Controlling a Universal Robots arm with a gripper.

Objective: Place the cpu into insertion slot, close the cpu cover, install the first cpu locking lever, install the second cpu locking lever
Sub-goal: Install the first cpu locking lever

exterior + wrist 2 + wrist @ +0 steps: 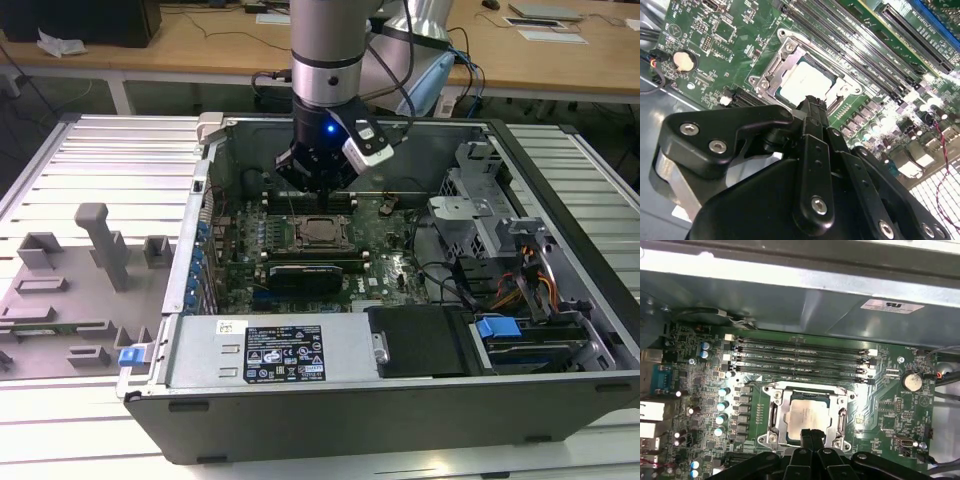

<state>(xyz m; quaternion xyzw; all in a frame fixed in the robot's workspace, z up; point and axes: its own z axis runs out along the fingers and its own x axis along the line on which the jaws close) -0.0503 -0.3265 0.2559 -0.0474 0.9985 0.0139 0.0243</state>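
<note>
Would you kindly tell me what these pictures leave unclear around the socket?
First wrist view: the fingers hide the cpu cover's edge beneath them.
Second wrist view: the gripper hides whether it touches the cpu cover.
Exterior view: the insertion slot is too small to show whether it is latched.

matt metal cpu (803, 415), seemingly shiny steel cpu cover (774, 414)

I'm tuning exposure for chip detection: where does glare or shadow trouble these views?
In the second wrist view, glare whitens the top of the cpu; in the first wrist view, the case wall burns out white; in the exterior view, the motherboard lies in the case's shade.
</note>
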